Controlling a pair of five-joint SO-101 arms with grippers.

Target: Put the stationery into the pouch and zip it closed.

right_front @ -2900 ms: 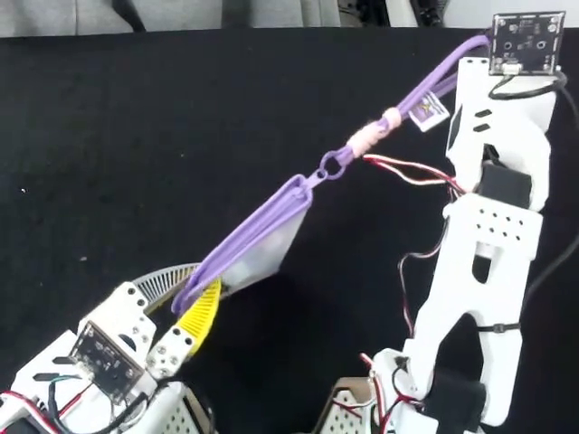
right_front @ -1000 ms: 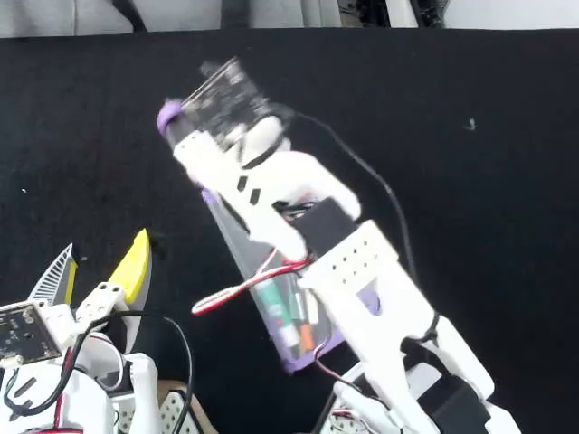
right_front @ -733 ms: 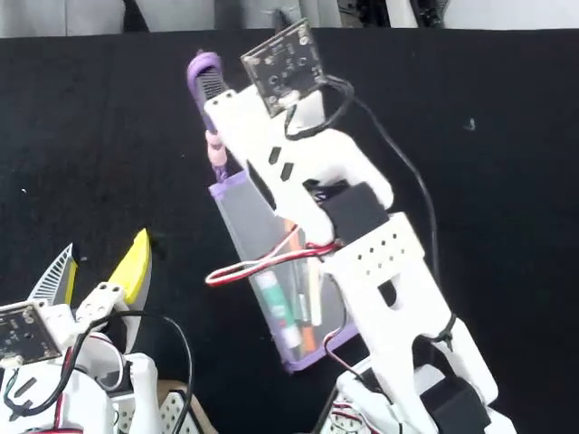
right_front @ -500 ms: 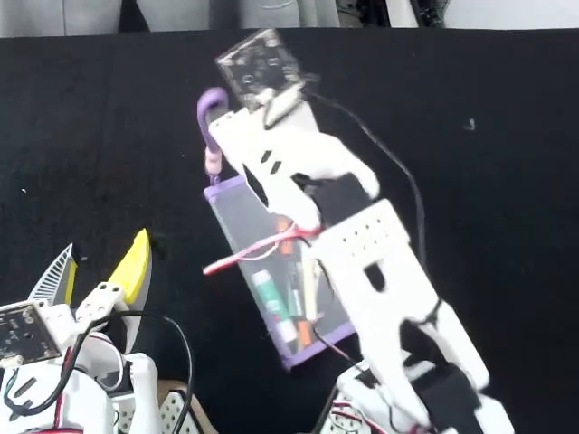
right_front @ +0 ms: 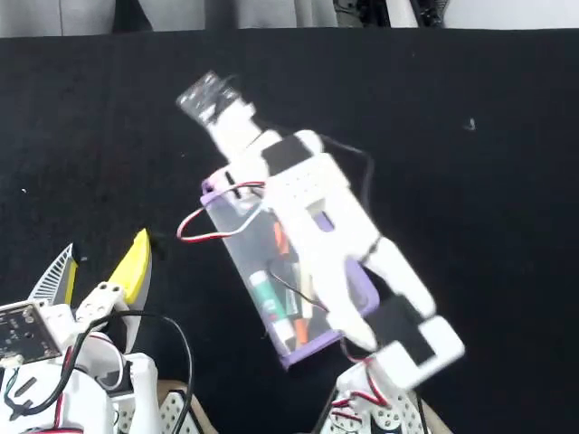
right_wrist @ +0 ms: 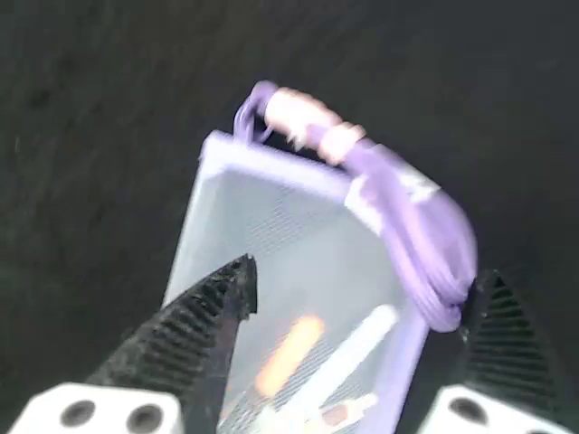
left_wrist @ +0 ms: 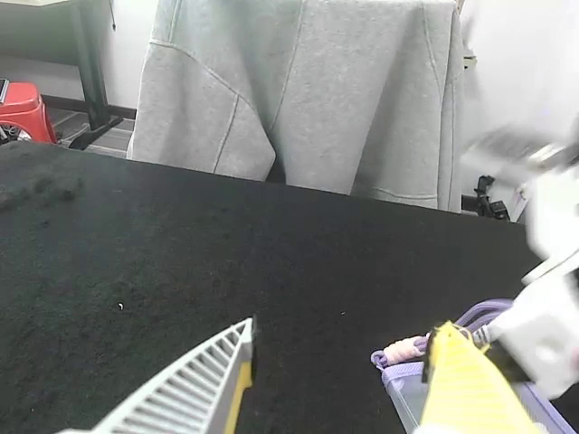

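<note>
The pouch (right_front: 253,253) is clear mesh with purple edging and lies flat on the black table, with pens (right_front: 282,318) inside it. Its purple strap with pink beads (right_wrist: 308,117) lies loose at the pouch's far end. My right gripper (right_wrist: 362,271) hangs open just above the pouch (right_wrist: 289,235), one black finger (right_wrist: 199,330) to each side, gripping nothing. The right arm (right_front: 317,208) covers the pouch's right half in the high view. My left gripper (right_front: 104,244) stands open at the near left, apart from the pouch; its yellow finger (left_wrist: 466,389) points toward the pouch's corner (left_wrist: 407,380).
The black table (right_front: 470,181) stretches wide on both sides of the pouch. A grey garment (left_wrist: 298,90) hangs beyond the table's far edge. Red and white cables (right_front: 204,226) of the right arm loop over the pouch's left side.
The pouch once hung stretched between both grippers; it then lay on the table. In the last second the right gripper let go of the strap and the arm drew back over the pouch.
</note>
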